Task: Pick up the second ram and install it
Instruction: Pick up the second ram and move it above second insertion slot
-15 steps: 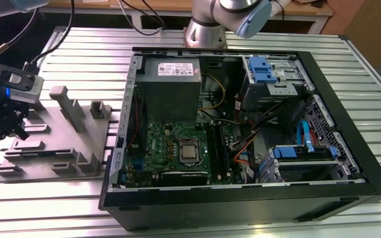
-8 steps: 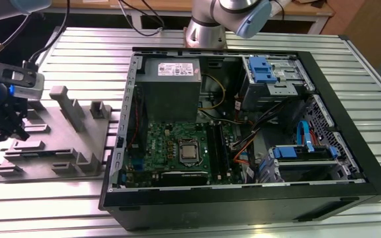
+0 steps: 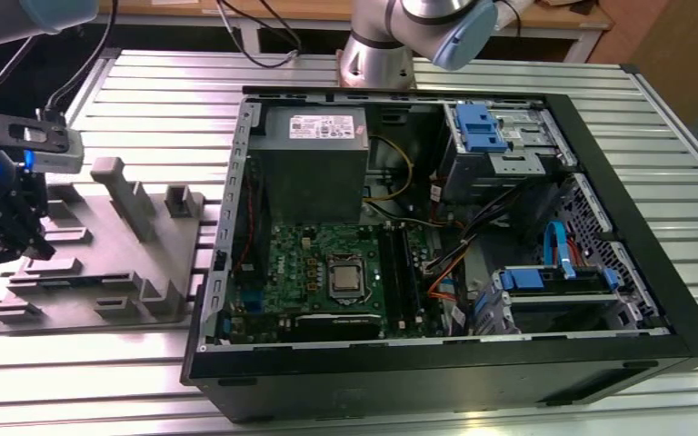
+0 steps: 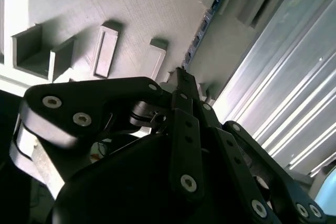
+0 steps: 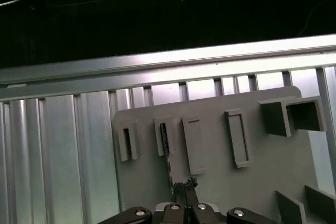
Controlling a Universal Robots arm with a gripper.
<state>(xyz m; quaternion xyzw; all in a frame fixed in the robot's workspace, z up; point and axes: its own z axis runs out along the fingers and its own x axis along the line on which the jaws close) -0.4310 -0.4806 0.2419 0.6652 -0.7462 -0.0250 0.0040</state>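
Note:
The second ram [image 5: 167, 153] is a thin dark stick seen edge-on, lying along a narrow slot of the grey fixture tray [image 5: 273, 166]. In the second wrist view the ram [image 4: 202, 27] runs away from my fingertips across the tray [image 4: 147, 3]. My gripper [image 5: 184, 186] [image 4: 182, 74] has its fingers pressed together on the near end of the stick. In the exterior view the gripper [image 3: 22, 245] hangs low over the tray [image 3: 106, 272] at its left edge. Whether the stick is raised out of its slot I cannot tell. The green motherboard [image 3: 324, 268] with its black slot rails [image 3: 400, 272] lies in the open case.
The open black computer case [image 3: 446, 363] fills the exterior view's right, with a power supply [image 3: 313, 136], blue drive cages [image 3: 483, 127] and loose cables [image 3: 446, 272]. Everything rests on a ribbed aluminium table [image 3: 83, 381]. The arm's base [image 3: 380, 54] stands behind the case.

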